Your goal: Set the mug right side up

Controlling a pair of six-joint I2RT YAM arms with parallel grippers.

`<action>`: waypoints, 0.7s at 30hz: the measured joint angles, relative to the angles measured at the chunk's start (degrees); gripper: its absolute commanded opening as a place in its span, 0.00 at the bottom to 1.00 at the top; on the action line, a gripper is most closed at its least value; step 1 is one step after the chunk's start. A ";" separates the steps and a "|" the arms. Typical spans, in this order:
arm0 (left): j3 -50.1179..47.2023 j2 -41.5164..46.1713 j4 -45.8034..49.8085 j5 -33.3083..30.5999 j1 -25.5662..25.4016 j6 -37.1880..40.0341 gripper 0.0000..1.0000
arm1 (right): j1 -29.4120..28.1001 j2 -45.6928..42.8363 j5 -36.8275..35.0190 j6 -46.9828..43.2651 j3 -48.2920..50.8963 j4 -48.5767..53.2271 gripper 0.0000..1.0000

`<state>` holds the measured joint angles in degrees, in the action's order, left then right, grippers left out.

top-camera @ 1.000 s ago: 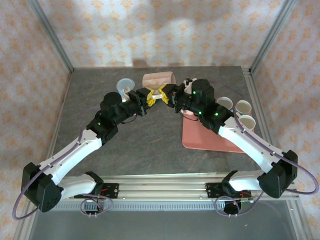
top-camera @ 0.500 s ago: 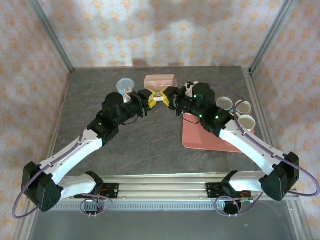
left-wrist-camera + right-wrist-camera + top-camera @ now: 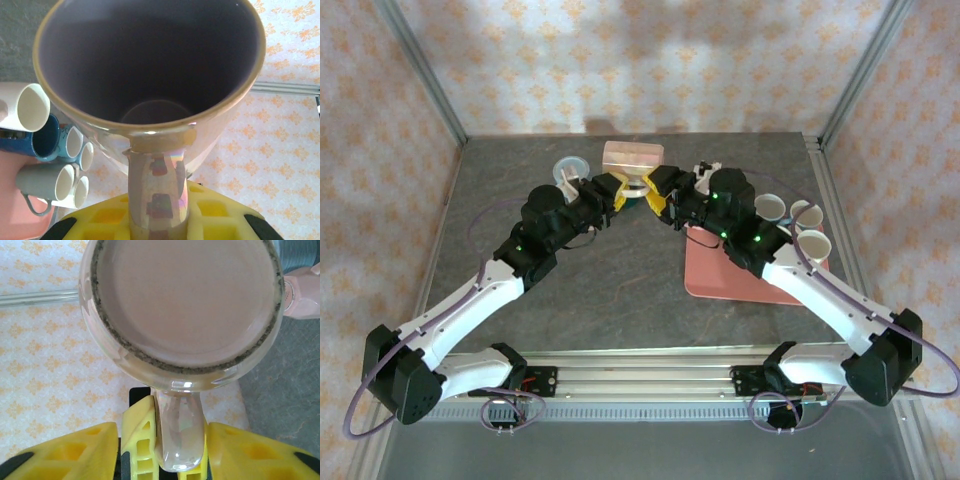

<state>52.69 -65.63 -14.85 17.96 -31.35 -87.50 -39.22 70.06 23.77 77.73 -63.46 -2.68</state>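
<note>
The pink mug (image 3: 633, 158) lies on its side at the far middle of the grey worktop (image 3: 600, 290), between the two hands; I cannot tell if it touches the worktop or hangs just over it; its handle (image 3: 157, 185) points back toward the arms; its open mouth faces the left arm, and the left wrist view looks right into its dark inside (image 3: 150, 60); its flat bottom (image 3: 185, 300) faces the right arm, with a rough dark ring around the edge; the left hand (image 3: 613, 192) is narrow and holds the mug by the handle, with a yellow finger (image 3: 105, 220) pressed on each side; the right hand (image 3: 656, 196) comes from the other side and its yellow fingers (image 3: 75, 450) stand apart around the handle (image 3: 179, 435); one finger is just beside the handle and the other has a gap, so this hand is loose and not squeezing; a light blue cup (image 3: 566, 170) stands just left of the mug, partly behind the left arm; a pink tray (image 3: 730, 275) lies on the right side of the worktop, under the right arm; white cups (image 3: 807, 213) lie at its far corner, with a blue mug (image 3: 45, 145) among them; the walls have orange flowers on them.
</note>
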 measured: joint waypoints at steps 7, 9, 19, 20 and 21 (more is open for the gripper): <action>1.27 0.22 3.23 -0.07 0.00 8.31 0.00 | 0.00 -1.38 -0.85 -2.95 0.17 6.12 0.56; 4.39 0.20 8.87 0.59 0.00 13.25 0.00 | 0.00 -2.38 -1.99 -6.10 -1.49 11.78 0.56; 19.02 -0.57 24.13 6.21 -0.04 41.94 0.00 | 0.55 -7.48 -12.00 -25.09 -15.52 38.86 0.55; 19.41 -0.74 25.18 6.88 -0.15 45.13 0.00 | 1.11 -8.09 -12.70 -26.51 -16.04 41.03 0.55; 19.63 -1.03 26.34 7.39 -0.33 48.50 0.00 | 2.10 -8.70 -13.42 -27.98 -16.50 43.30 0.54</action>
<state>72.31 -66.65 11.49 25.34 -31.68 -39.00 -37.12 61.36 10.35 49.76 -79.96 40.62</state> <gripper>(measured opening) 0.188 0.550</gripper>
